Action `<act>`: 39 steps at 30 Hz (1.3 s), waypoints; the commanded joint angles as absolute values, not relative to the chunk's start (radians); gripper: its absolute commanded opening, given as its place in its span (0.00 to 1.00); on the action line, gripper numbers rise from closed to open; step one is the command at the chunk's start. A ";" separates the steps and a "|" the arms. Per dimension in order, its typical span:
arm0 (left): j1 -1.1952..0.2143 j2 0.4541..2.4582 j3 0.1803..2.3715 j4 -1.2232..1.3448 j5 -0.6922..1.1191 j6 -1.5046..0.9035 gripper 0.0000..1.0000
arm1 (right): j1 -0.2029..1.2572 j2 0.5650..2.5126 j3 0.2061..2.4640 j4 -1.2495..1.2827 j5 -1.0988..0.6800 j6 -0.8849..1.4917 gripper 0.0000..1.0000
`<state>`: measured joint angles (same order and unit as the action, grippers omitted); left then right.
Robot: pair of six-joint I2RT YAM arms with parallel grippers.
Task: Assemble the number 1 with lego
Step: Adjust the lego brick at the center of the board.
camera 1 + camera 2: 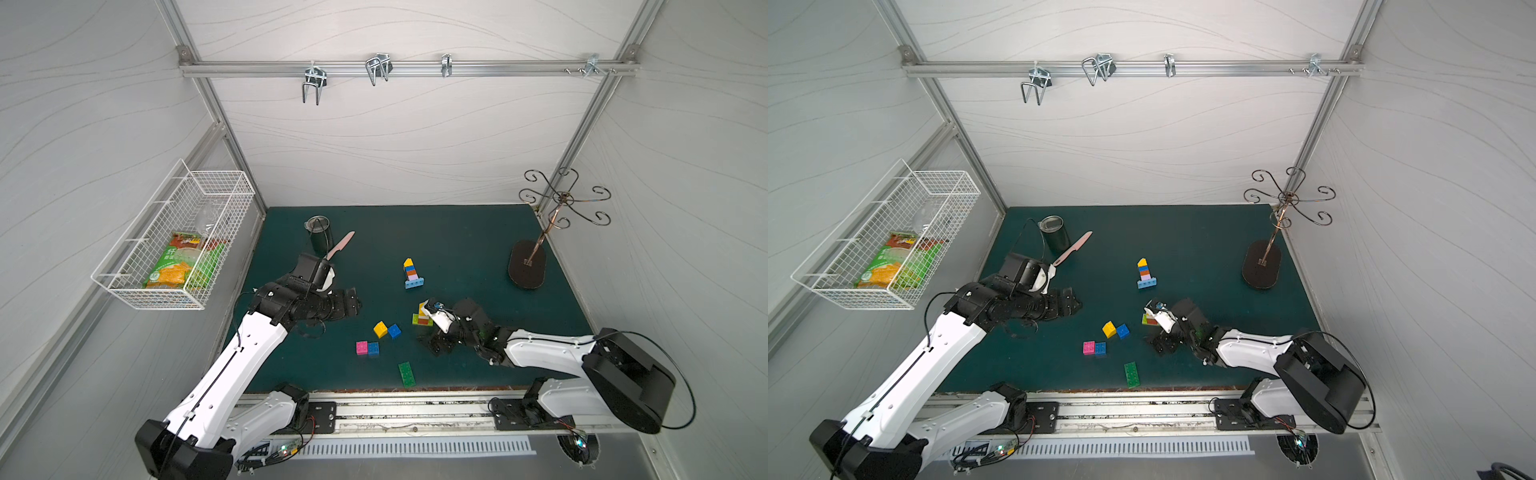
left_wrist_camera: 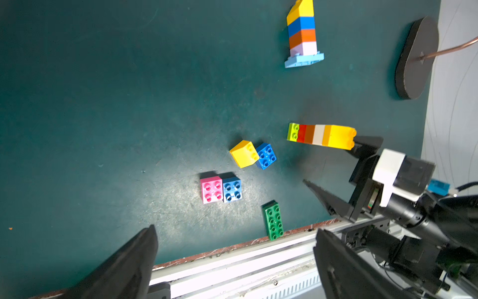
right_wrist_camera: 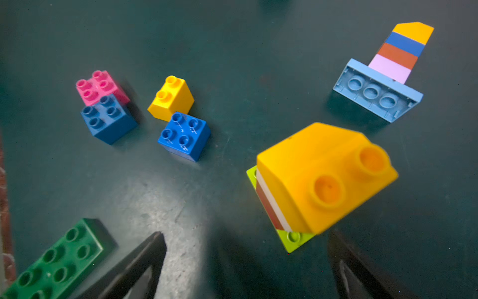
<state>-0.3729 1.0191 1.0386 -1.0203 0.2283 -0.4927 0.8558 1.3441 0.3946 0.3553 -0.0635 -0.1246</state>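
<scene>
Standing on its lime base toward the front edge of the dark green bench (image 1: 457, 232), right of centre, the tall stack of red, orange, white and yellow studded plastic lego bricks (image 3: 323, 178) looks like a finished 1. The right end effector (image 3: 245, 238) gapes just beside it, gripping nothing, and the left end effector (image 2: 235, 230) hangs open, empty. Next, I'd guess, comes backing away without tipping it.

No legible text or labels
</scene>
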 commanded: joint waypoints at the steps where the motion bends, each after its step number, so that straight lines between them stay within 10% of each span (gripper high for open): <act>1: -0.355 1.006 1.033 -0.965 0.316 -0.424 1.00 | 0.850 1.386 0.430 0.418 -0.030 -0.195 0.99; 39: -0.319 1.025 0.969 -0.893 0.403 -0.396 1.00 | 0.603 1.609 0.606 0.482 -0.356 0.011 0.99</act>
